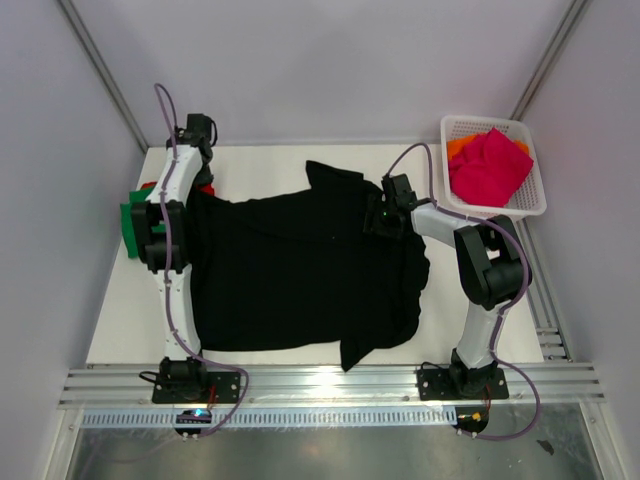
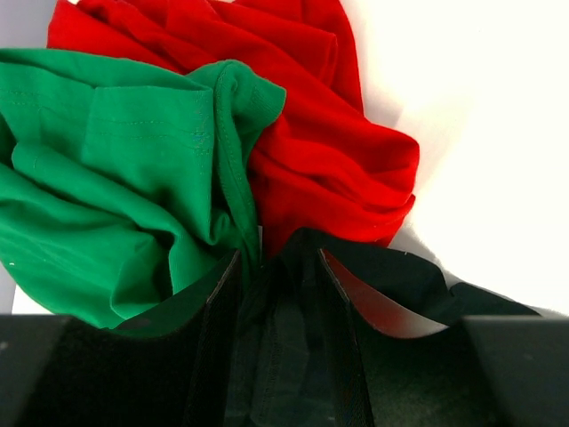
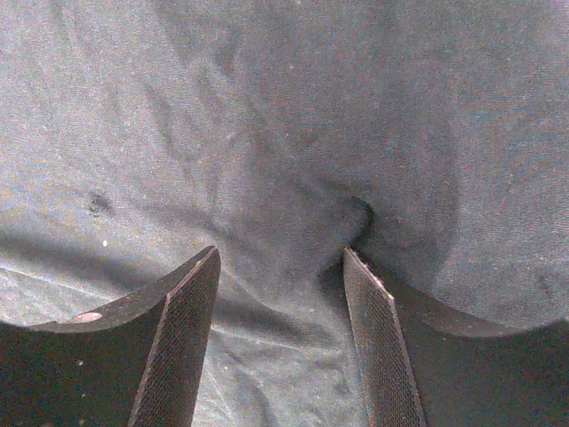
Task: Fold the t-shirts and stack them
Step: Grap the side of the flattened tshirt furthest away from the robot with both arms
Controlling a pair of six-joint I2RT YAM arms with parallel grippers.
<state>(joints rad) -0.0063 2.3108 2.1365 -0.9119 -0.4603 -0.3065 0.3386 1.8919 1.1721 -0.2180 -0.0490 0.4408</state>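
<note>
**Colleague:** Where is the black t-shirt (image 1: 300, 270) sitting on your feed?

**Me:** I am seeing it lying spread and rumpled over the middle of the tabletop (image 1: 125, 335), between my two arms.

**Colleague:** What are the left jaws doing?

**Me:** They are closing on a bunch of that black cloth at its left edge. Through the left wrist camera I am watching it lying between them. Just beyond them the green t-shirt (image 2: 107, 178) and the red t-shirt (image 2: 329, 151) are lying crumpled and touching each other at the tabletop's left side.

**Colleague:** And the right jaws?

**Me:** They are standing apart, gripping nothing. I am holding them tips-down on the black cloth near its far right part, and the cloth is puckering at one tip.

**Colleague:** The other shirts?

**Me:** The magenta-pink t-shirt (image 1: 490, 168) is lying in the white basket (image 1: 535, 200) at the far right corner. The orange t-shirt (image 1: 460, 148) is peeking out beside it at the basket's left side.
</note>
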